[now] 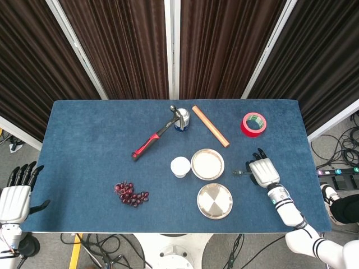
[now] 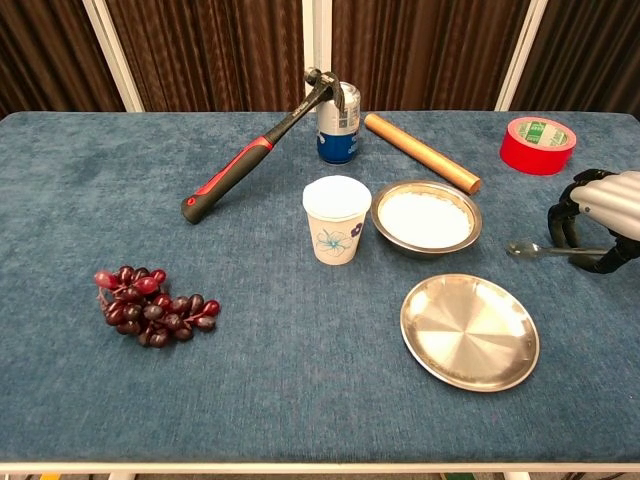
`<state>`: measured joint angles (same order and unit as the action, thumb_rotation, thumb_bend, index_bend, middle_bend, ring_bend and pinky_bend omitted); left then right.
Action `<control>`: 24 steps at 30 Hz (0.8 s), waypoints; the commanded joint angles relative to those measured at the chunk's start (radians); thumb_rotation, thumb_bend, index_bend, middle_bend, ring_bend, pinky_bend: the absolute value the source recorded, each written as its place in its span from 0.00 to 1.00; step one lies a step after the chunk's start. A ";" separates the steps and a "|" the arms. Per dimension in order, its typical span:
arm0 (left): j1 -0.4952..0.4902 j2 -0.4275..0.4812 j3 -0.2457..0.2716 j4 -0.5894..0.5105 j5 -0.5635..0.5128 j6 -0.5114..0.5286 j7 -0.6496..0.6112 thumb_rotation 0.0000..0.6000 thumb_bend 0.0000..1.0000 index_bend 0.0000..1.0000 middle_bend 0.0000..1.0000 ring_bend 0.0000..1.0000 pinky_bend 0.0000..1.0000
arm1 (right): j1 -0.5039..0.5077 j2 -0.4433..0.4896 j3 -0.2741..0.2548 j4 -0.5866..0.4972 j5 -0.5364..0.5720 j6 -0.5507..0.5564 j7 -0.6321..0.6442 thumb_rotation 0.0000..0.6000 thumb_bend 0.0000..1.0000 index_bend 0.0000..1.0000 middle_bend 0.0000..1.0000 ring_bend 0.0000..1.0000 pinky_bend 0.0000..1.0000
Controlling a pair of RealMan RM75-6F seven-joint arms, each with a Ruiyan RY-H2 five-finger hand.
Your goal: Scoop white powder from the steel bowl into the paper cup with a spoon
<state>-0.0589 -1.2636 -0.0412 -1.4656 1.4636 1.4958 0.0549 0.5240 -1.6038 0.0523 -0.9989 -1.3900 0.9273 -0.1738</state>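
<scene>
Resting at the right edge of the blue surface, the right robot hand curls its fingers over the spoon handle — whether it truly grips, I cannot tell. Spoon bowl points toward the steel bowl of white powder, apart from it. Paper cup stands just left of that bowl. Left robot hand hangs off the left edge, fingers spread, holding nothing.

Dark curtains hang behind the blue-clothed table.
</scene>
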 commanded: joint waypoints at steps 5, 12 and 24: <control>0.004 -0.005 0.002 0.010 0.001 0.004 -0.006 1.00 0.07 0.18 0.15 0.04 0.05 | 0.002 -0.009 -0.001 0.014 0.002 -0.004 0.013 1.00 0.30 0.51 0.51 0.18 0.01; 0.005 -0.004 0.000 0.006 0.002 0.009 -0.004 1.00 0.07 0.18 0.15 0.04 0.05 | 0.003 0.000 -0.005 0.003 -0.005 0.001 0.025 1.00 0.33 0.55 0.54 0.21 0.02; 0.011 -0.005 -0.004 0.010 0.009 0.026 -0.016 1.00 0.07 0.18 0.15 0.04 0.05 | 0.068 0.238 0.019 -0.261 -0.014 -0.050 -0.061 1.00 0.33 0.61 0.57 0.24 0.02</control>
<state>-0.0481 -1.2688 -0.0445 -1.4556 1.4725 1.5209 0.0397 0.5642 -1.4290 0.0581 -1.1940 -1.4051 0.9046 -0.2078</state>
